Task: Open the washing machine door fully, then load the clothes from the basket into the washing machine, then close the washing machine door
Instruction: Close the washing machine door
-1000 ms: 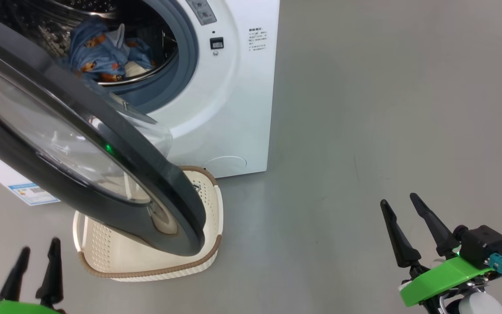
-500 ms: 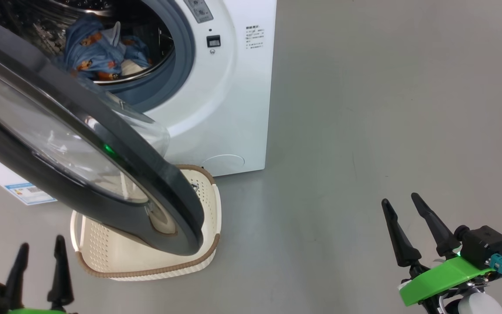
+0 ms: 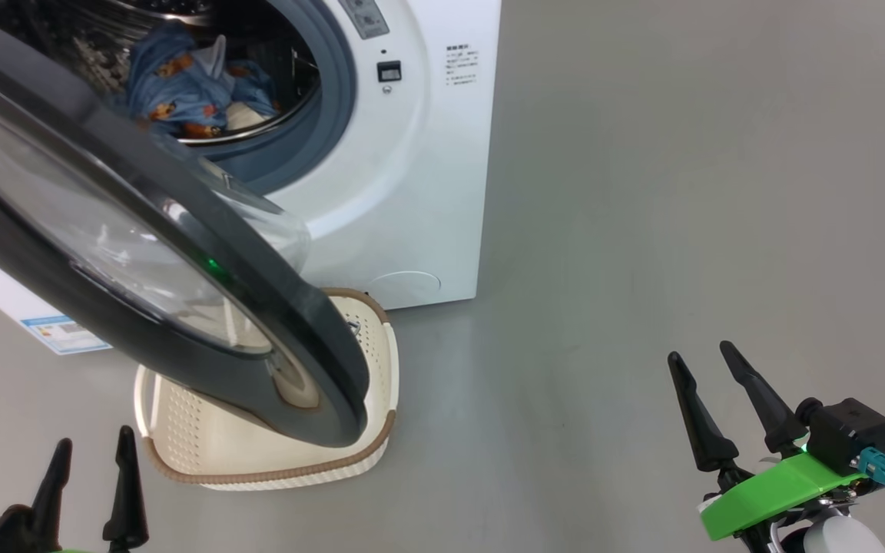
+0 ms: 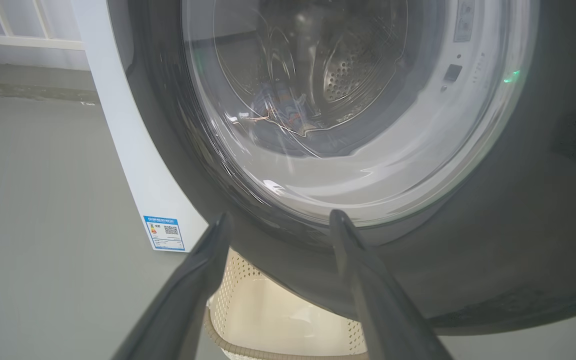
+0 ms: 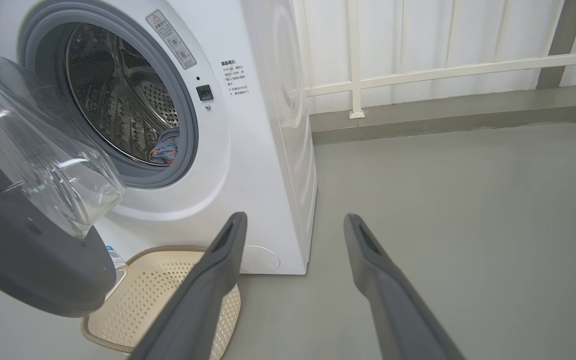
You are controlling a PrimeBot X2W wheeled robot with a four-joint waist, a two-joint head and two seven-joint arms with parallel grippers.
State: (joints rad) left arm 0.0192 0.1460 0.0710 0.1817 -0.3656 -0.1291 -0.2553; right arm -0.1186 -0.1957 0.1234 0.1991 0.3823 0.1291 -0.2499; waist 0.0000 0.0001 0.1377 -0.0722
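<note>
The white washing machine (image 3: 419,192) (image 5: 248,165) stands at the upper left with its black-rimmed glass door (image 3: 181,253) (image 4: 493,250) (image 5: 28,250) swung partly open over the basket. Light blue clothes (image 3: 181,92) (image 5: 165,147) lie inside the steel drum. The cream basket (image 3: 289,453) (image 5: 168,295) (image 4: 268,320) sits on the floor under the door, and what shows of its inside is bare. My left gripper (image 3: 89,465) (image 4: 278,220) is open at the lower left, just in front of the door's outer face. Far from the machine, at the lower right, my right gripper (image 3: 700,357) (image 5: 293,220) is open with nothing in it.
Grey floor (image 3: 681,192) spreads to the right of the machine. A white railing (image 5: 443,70) and wall run behind it. A blue label sticker (image 3: 66,332) (image 4: 165,232) sits low on the machine's left side.
The left gripper has shifted to the right and lower in the head view. The head camera has shifted slightly. The right gripper and the door stay about where they were.
</note>
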